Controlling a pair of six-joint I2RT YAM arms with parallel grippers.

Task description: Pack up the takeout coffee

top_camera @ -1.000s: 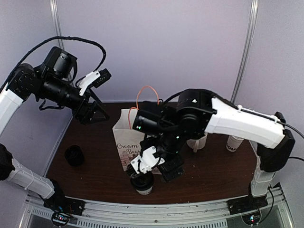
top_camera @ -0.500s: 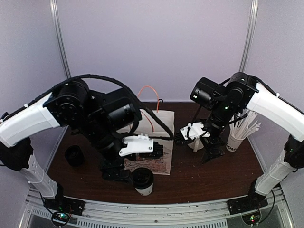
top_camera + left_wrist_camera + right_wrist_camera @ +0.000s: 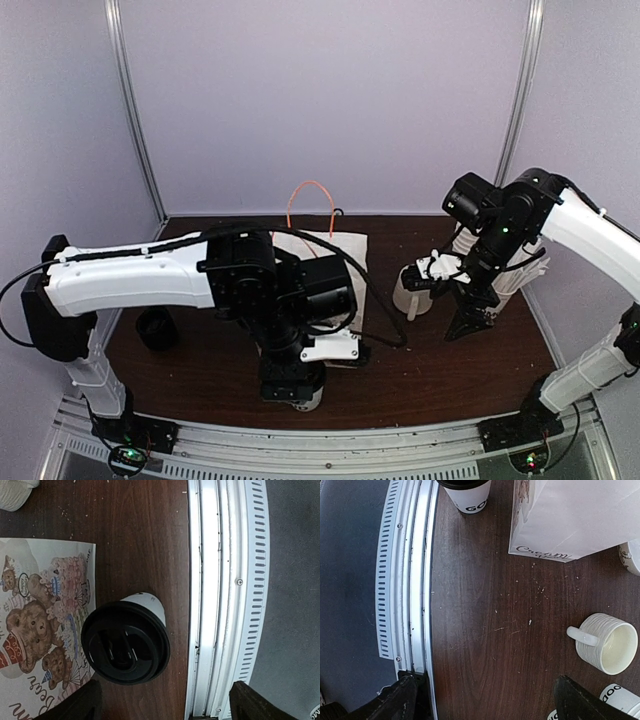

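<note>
Lilac walls point(image 3: 320, 100), dark wooden table point(image 3: 440, 370).

Readable text, by view. A white paper bag point(image 3: 570, 515) carries script lettering along its lower edge that reads "Cream" in the right wrist view. In the left wrist view the bag's face, beside printed teddy bears point(image 3: 30, 625), shows a sideways script word that looks like "Bear", partly cut off by the frame edge. A black-lidded paper cup point(image 3: 467, 497) shows bold black "GO" – the rest is turned away. Another white cup point(image 3: 620, 699) at the frame corner shows only "OOD". Nothing is legible in the top view.
</note>
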